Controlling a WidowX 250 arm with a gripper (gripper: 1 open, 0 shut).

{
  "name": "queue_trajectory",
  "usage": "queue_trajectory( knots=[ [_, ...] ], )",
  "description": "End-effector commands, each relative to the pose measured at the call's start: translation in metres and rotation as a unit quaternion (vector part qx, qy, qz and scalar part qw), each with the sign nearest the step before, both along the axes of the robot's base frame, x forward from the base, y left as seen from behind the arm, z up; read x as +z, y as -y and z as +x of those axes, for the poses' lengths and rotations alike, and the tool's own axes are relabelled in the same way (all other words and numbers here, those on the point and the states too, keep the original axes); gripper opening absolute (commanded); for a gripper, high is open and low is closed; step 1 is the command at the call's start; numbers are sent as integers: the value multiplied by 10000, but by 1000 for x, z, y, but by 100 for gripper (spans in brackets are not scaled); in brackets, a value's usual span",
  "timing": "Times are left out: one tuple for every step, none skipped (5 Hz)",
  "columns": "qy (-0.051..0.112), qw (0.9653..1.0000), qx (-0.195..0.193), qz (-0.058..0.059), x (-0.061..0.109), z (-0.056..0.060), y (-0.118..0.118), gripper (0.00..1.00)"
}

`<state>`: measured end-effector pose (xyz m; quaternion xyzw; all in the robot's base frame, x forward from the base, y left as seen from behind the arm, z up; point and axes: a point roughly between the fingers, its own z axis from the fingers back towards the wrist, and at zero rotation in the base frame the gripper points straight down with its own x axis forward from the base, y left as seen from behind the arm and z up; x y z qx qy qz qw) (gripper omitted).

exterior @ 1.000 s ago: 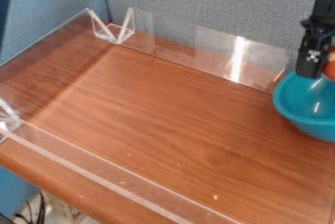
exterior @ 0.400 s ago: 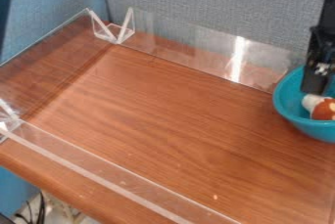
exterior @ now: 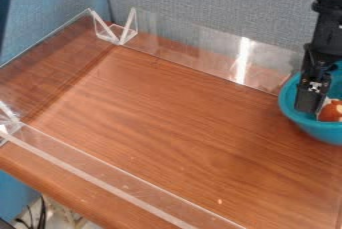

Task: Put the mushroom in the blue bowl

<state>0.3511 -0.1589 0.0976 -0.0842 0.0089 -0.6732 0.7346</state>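
Wood-grain brown tabletop (exterior: 160,123) fills your view, with the glossy teal-blue bowl (exterior: 302,119) at its right edge, your black gripper (exterior: 313,85) spread open above it, and the small cream-stemmed, red-capped mushroom (exterior: 330,111) lying inside the bowl.
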Motion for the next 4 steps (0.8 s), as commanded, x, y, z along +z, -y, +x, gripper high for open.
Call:
queue_trajectory(
  knots=[
    [442,9989,-48,-160,33,1,10,100],
    [410,9990,-81,-143,30,1,17,100],
    [384,9991,130,-126,31,2,21,100],
    [352,9988,321,-120,33,0,25,100]
  ],
)
